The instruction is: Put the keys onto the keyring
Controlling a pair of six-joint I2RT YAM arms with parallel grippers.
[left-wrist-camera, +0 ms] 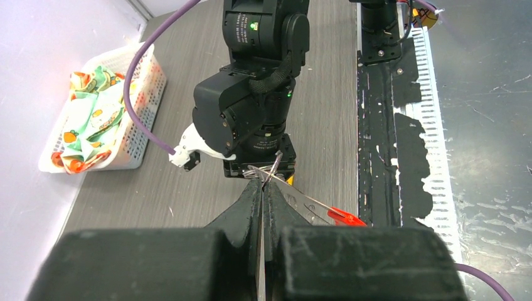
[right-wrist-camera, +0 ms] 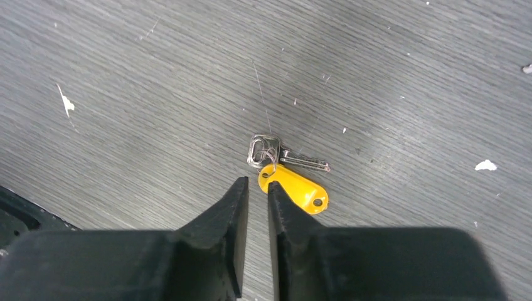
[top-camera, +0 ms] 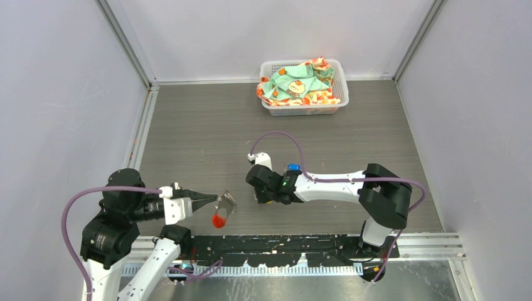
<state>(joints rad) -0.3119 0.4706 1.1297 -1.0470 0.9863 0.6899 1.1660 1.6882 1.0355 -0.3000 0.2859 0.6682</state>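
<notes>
My left gripper (top-camera: 213, 202) is shut on the keyring (top-camera: 227, 200), a thin grey metal ring, and holds it above the table's near edge. Its red plastic tag (top-camera: 218, 220) hangs below. In the left wrist view the ring (left-wrist-camera: 271, 169) sticks out past the shut fingertips (left-wrist-camera: 254, 188), with the red tag (left-wrist-camera: 345, 217) to the right. My right gripper (right-wrist-camera: 256, 183) is slightly open and empty, low over the table. The yellow-tagged key (right-wrist-camera: 295, 188) lies flat just ahead of its right fingertip. A small blue piece (top-camera: 293, 167) shows by the right wrist; I cannot tell whether it is the blue-tagged key.
A white basket (top-camera: 307, 110) with patterned cloth (top-camera: 298, 84) stands at the back of the table, also in the left wrist view (left-wrist-camera: 143, 119). A black strip (top-camera: 282, 243) runs along the near edge. Grey walls enclose the table on three sides.
</notes>
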